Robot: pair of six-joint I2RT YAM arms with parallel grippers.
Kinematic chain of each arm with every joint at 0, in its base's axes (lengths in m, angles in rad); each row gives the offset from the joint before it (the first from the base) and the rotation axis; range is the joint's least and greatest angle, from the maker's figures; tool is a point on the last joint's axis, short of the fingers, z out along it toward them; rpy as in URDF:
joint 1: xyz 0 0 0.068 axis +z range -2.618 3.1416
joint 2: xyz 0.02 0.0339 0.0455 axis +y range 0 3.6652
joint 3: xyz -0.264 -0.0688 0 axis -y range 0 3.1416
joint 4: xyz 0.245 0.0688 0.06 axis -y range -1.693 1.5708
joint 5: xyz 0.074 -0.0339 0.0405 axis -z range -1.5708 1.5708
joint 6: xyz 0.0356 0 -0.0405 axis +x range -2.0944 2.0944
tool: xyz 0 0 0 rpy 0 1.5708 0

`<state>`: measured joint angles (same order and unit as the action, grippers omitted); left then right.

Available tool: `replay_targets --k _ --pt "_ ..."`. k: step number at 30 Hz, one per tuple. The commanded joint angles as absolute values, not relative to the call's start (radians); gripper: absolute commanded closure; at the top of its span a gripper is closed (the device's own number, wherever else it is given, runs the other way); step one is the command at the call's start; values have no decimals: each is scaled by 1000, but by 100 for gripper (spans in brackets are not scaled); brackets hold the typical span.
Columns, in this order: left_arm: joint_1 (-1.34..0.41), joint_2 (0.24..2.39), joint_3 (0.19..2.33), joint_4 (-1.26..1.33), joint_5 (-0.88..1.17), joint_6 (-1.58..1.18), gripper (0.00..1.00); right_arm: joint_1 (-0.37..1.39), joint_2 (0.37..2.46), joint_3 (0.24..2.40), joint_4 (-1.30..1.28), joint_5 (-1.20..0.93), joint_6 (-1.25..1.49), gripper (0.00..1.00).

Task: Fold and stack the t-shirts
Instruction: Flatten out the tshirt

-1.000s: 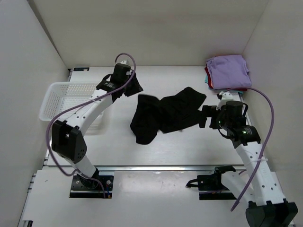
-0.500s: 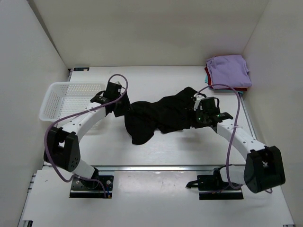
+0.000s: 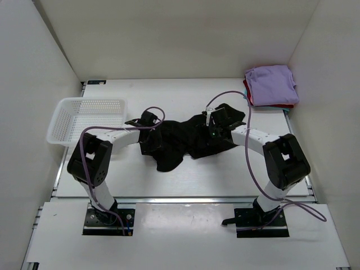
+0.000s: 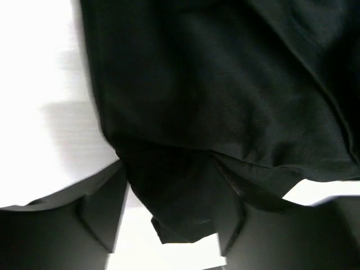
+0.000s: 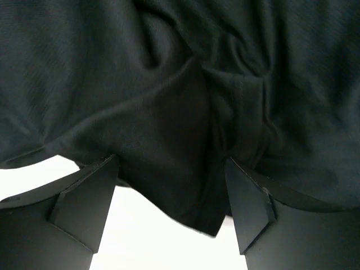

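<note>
Left gripper (image 4: 169,169) is hanging spread, jaws apart, with a fold of the black t-shirt (image 3: 188,140) lying loose between them. Right gripper (image 5: 170,163) is doing likewise at the shirt's other end. The shirt is lying crumpled mid-table (image 3: 225,171), and the folded t-shirts (image 3: 271,84) are sitting in the far right corner.

The black t-shirt (image 3: 188,140) is showing as soft, matt cloth with a fine knit grain and loose creases, and the folded t-shirts (image 3: 271,84) are looking equally dull. The basket (image 3: 84,101) is reading as white plastic mesh on the smooth white table (image 3: 225,174), while the left tool (image 4: 169,185) and right tool (image 5: 171,169) are showing matt black plastic fingers
</note>
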<state>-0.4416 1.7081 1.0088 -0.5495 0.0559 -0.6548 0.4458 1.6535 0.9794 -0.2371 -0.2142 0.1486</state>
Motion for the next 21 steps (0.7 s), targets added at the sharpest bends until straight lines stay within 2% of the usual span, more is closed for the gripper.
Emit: replay_targets --k 1,3,4,5,6,7,8,12,17,19,21 --pt "-483 1779 1031 -519 84 -649 34 474 1701 1046 -219 -179 117 29" --pt "-482 1802 1026 -483 119 -644 53 465 1712 1043 -210 -196 130 31" --pt "-482 1798 1013 -471 130 -650 67 463 1713 1031 -198 -219 135 36" --pt "-473 1795 1009 -454 133 -658 86 459 1715 1029 -186 -236 146 53" --pt "-476 1793 1008 -445 135 -663 93 456 1717 1020 -187 -250 146 65" --pt "-474 1784 1018 -448 132 -654 100 456 1717 1013 -181 -259 143 96" --pt "-471 1779 1026 -463 127 -653 100 453 1709 1022 -190 -256 143 100" --pt "-465 1723 1153 -555 91 -617 100 428 1651 1092 -258 -183 117 100" --pt "-521 1576 1464 -690 -176 -588 100 305 1401 1149 -272 -57 162 100" --pt "-520 1546 1548 -712 -184 -591 100 240 1281 1147 -262 26 172 100" --pt "-503 1516 1600 -718 -108 -584 100 183 1142 1149 -256 87 173 100"
